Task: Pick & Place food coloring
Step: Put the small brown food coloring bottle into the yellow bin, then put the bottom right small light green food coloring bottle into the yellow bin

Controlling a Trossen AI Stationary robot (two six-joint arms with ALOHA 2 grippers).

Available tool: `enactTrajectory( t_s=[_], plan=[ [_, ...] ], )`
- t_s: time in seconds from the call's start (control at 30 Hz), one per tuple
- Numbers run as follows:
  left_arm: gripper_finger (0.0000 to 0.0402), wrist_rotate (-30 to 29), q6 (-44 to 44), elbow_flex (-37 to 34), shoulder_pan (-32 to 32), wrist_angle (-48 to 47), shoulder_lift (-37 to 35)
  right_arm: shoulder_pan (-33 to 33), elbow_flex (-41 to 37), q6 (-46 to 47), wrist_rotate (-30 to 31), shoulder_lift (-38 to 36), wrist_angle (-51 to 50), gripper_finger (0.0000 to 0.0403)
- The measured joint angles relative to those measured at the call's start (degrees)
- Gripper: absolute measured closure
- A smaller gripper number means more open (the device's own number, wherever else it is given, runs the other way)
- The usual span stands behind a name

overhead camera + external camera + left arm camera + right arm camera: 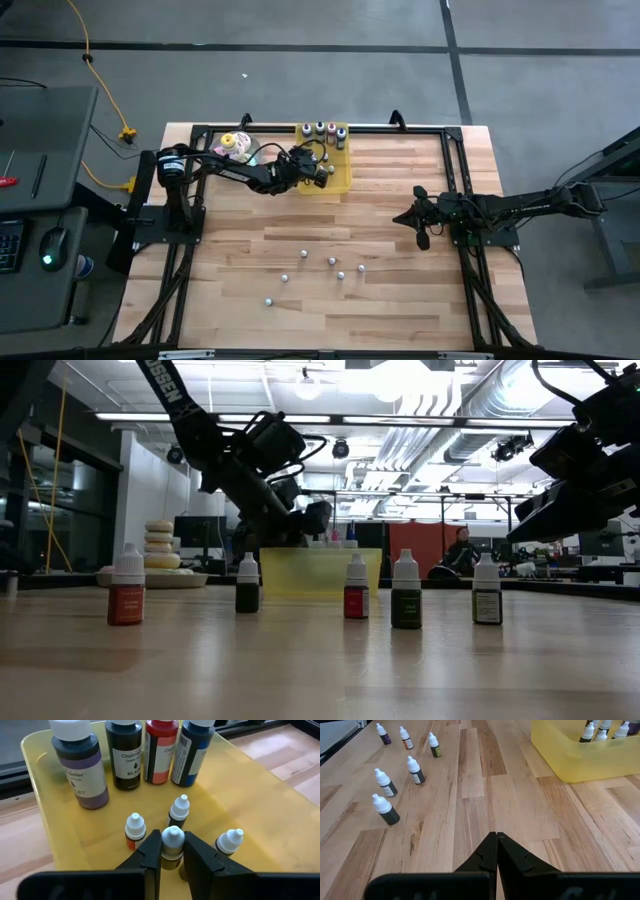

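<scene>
Far L of the table, a plate of pastel donuts sits at the back edge, just beside the yellow tray.

My L gripper is over the tray, fingers pinching the neck of one small dropper bottle w/ a whitish cap; it stands upright inside the tray. Around it, 3 more small droppers: an orange-ish one, a dark one just behind, another on the far side of my grip. At the tray's back wall stand 4 bigger bottles in a row: purple, black, red, blue.

Mid-table, toward the front, six loose dropper bottles stand scattered on the bare wood table, well apart from the tray. Low view shows five, all upright, caps whitish, bodies reddish, dark, red, green, dark.

R side: my R gripper hangs near the R edge, fingertips pressed together, pinching nothing, pointed across the wood toward the loose bottles.
</scene>
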Motion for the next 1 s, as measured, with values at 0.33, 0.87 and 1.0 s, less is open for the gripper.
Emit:
enactTrajectory(
  t_s=[0.33, 0.87, 1.0],
  plan=[
    [0.0297, 0.32, 0.02, -0.07, -0.04, -0.13, 0.04, 0.0, -0.02, 0.0, 0.0, 0.02, 0.0, 0.0402],
    [0.0293, 1.39, 8.22, 3.26, -0.04, -4.94, -0.02, 0.01, -0.01, 0.0, -0.01, 0.01, 0.0, 0.0402],
    [0.0293, 1.08, 11.7, 8.63, -0.02, -9.26, -1.15, 0.0, 0.0, 0.0, -0.01, 0.02, 0.0, 0.0402]
  ],
)
